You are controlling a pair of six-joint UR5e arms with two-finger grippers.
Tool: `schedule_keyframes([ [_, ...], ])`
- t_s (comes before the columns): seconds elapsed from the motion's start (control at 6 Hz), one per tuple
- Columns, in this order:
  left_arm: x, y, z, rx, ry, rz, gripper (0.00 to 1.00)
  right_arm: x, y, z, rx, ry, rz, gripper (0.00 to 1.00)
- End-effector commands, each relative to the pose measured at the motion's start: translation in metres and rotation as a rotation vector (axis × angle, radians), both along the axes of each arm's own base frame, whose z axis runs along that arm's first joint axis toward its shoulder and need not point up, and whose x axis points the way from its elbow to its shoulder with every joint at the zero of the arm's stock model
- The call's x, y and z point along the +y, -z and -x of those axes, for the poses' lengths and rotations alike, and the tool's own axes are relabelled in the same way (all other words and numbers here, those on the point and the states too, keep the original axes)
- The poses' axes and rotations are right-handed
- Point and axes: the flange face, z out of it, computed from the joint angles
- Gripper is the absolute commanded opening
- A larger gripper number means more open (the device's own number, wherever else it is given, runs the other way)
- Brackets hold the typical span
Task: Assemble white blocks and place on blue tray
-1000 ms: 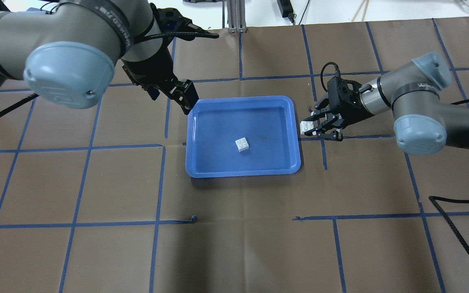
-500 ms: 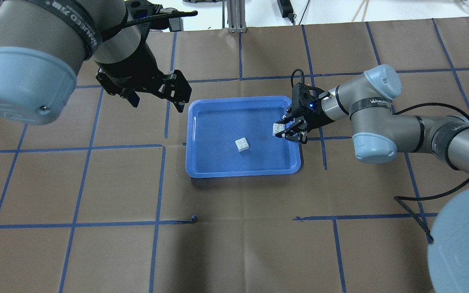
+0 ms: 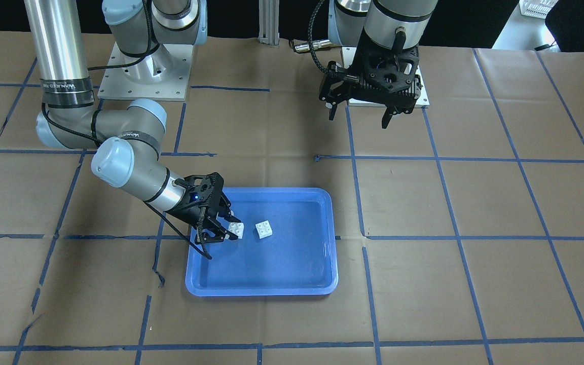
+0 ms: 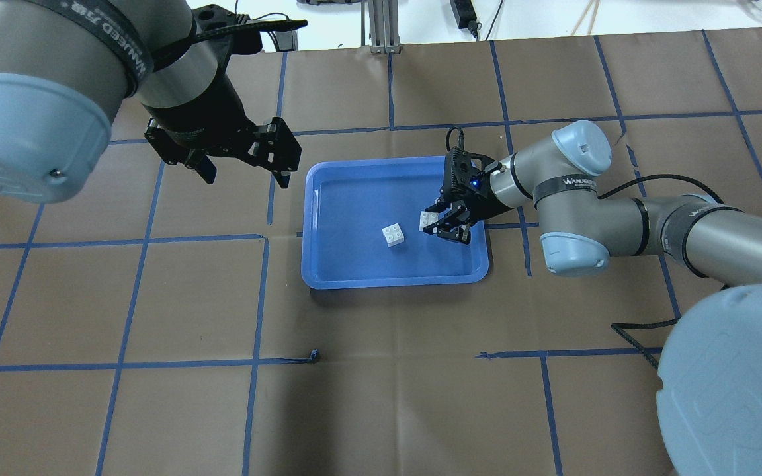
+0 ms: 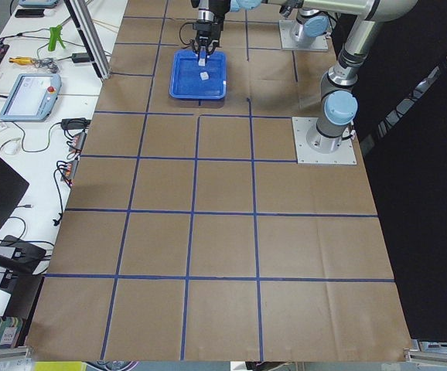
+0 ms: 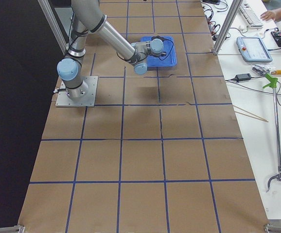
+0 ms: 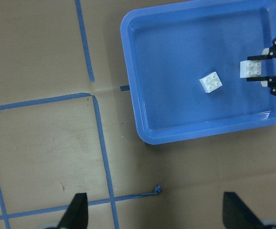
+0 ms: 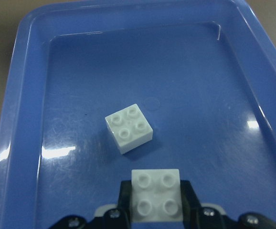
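The blue tray (image 4: 354, 198) lies mid-table. One white block (image 4: 393, 235) lies studs up on its floor, also in the right wrist view (image 8: 128, 128). My right gripper (image 4: 432, 223) is shut on a second white block (image 4: 428, 219), studs up, held low over the tray's right part, just right of the lying block and apart from it. The front-facing view shows the held block (image 3: 236, 229) beside the lying one (image 3: 264, 229). My left gripper (image 4: 246, 173) is open and empty, above the table to the left of the tray's far left corner.
Brown paper with a blue tape grid covers the table. A loose bit of tape (image 4: 315, 355) sticks up in front of the tray. A black cable (image 4: 645, 324) hangs from my right arm. An aluminium post (image 4: 381, 26) stands at the far edge.
My right gripper has carried its white block left, from outside the tray's right rim to over the tray beside the lying block. My left gripper has drawn back leftward from the tray's corner.
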Motion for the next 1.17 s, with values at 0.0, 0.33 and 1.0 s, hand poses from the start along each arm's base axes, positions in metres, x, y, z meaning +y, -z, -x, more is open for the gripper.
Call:
schedule_keyframes([
  [0.0,0.001,-0.002,-0.003,-0.011,-0.004,0.001,0.99,0.003,0.007,-0.012,0.0,-0.012,-0.008,0.32],
  [0.33,0.006,-0.005,-0.006,-0.012,-0.007,-0.022,0.99,0.005,0.017,-0.021,0.0,-0.028,-0.003,0.32],
  [1.0,0.002,-0.006,-0.016,-0.01,-0.03,-0.02,0.99,0.007,0.015,-0.028,0.003,-0.012,0.0,0.32],
])
